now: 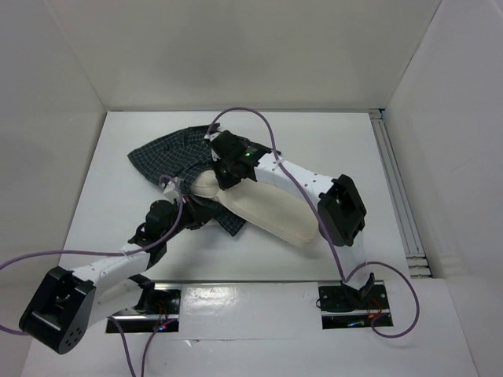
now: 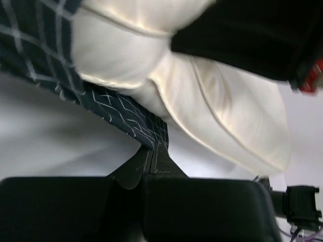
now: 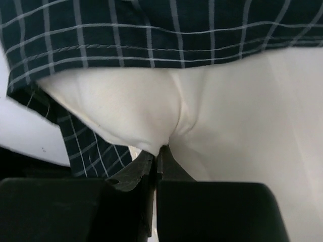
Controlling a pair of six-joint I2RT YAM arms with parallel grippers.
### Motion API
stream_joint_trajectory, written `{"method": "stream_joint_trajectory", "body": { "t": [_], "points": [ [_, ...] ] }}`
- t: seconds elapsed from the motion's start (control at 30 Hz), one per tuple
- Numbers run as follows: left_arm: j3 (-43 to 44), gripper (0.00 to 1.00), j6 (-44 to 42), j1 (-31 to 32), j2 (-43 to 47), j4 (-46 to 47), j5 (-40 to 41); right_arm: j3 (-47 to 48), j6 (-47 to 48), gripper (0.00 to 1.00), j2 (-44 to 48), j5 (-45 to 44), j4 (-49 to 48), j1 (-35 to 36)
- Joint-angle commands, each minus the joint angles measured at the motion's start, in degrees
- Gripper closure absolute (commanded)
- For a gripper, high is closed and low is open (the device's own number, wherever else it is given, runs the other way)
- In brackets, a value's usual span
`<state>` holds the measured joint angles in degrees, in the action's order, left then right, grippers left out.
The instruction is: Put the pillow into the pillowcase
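The cream-white pillow lies slantwise mid-table, its upper-left end tucked into the mouth of the dark checked pillowcase. My right gripper is shut on a pinch of the pillow's cloth at that mouth; in the right wrist view its fingertips bite into the pillow just under the pillowcase hem. My left gripper is shut on the pillowcase's lower edge; in the left wrist view its fingertips clamp the pillowcase hem below the pillow.
White walls enclose the table on the left, back and right. An aluminium rail runs along the right side. Purple cables loop over both arms. The right arm's elbow is just to the right of the pillow's lower-right end.
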<state>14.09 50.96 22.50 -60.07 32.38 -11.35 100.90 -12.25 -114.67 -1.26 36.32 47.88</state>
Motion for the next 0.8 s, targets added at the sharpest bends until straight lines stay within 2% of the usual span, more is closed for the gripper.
{"method": "stream_joint_trajectory", "body": {
  "t": [0.0,0.1,0.23,0.3,0.4,0.53,0.63,0.67,0.77],
  "points": [
    [-1.2,1.00,0.2,5.0,4.7,3.0,-6.1,6.7,-2.3,1.00,-4.1,-4.4,-4.3,-1.5],
    [-1.9,1.00,-1.0,5.5,8.5,-2.0,-2.9,14.8,-2.3,1.00,-11.6,-6.9,0.2,-0.9],
    [-1.9,1.00,-2.3,4.9,10.7,-4.2,-1.7,17.8,-3.9,1.00,-18.9,-4.3,1.5,-2.2],
    [0.5,1.00,-2.9,4.4,9.9,-4.9,-2.3,19.8,-5.5,1.00,-20.5,-4.9,3.7,-5.0],
    [3.0,1.00,-3.9,4.4,8.0,-4.3,-3.5,25.0,-8.1,1.00,-18.3,-4.9,4.9,-10.0],
    [11.7,1.00,-5.2,3.2,3.5,-3.0,-6.6,30.1,-9.2,1.00,-9.5,-8.6,3.4,-12.3],
    [14.5,1.00,-4.6,3.2,2.1,-0.8,-9.2,25.2,-8.1,1.00,-4.2,-10.8,0.5,-9.4],
    [15.0,1.00,-4.6,3.2,1.5,-0.8,-11.0,19.2,-7.5,1.00,-3.5,-11.7,-0.4,-8.1],
    [11.8,1.00,-5.1,3.2,1.0,-0.3,-13.3,9.5,-8.2,1.00,-7.3,-9.7,-2.6,-5.3]
  ]
}}
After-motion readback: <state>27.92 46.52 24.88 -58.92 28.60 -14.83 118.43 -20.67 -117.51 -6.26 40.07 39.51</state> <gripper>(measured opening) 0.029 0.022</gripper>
